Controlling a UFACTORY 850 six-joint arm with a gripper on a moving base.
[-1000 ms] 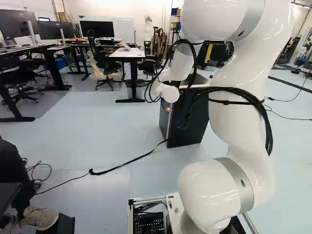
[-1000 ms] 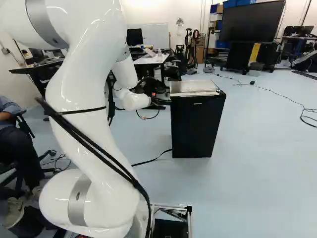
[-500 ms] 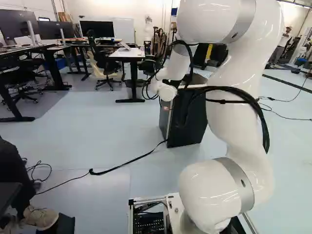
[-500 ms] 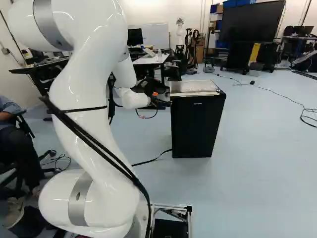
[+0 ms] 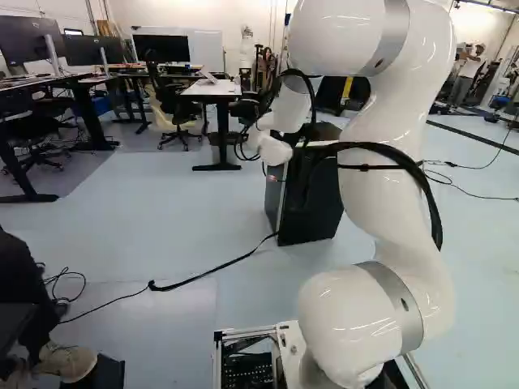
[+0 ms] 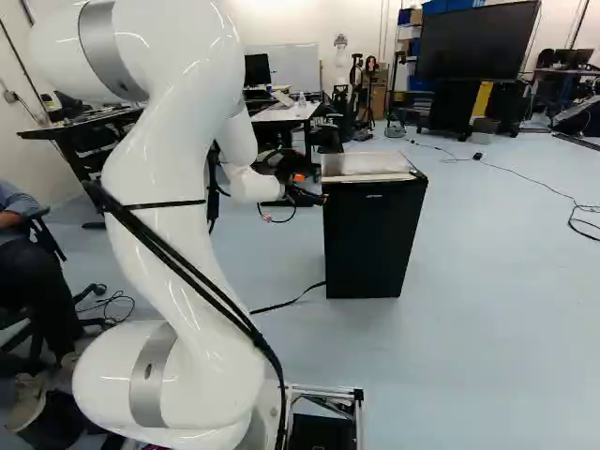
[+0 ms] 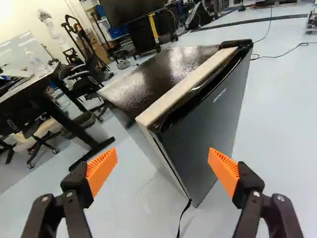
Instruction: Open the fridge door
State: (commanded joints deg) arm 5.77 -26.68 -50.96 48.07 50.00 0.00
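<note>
Pale floor [image 6: 487, 309], white wall [image 5: 219, 16], white-topped desk [image 5: 207, 87], office chair [image 5: 174, 101], large screen [image 6: 476, 39].

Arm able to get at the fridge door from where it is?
Probably yes. The open tool faces the near side edge of the fridge door, with nothing visible between. The black cable runs low, likely clear of the approach.

My arm [image 5: 389, 194] is white and shiny, all smooth and round, with grey rings [image 5: 396, 301]. Black cables [image 6: 195, 274] run along me. My end effector [image 6: 324, 198] is black — its two fingers [image 7: 246, 184] have bright orange pads [image 7: 102, 171] with little ridges — and small round screws [image 7: 256, 194] dot the black parts.
</note>
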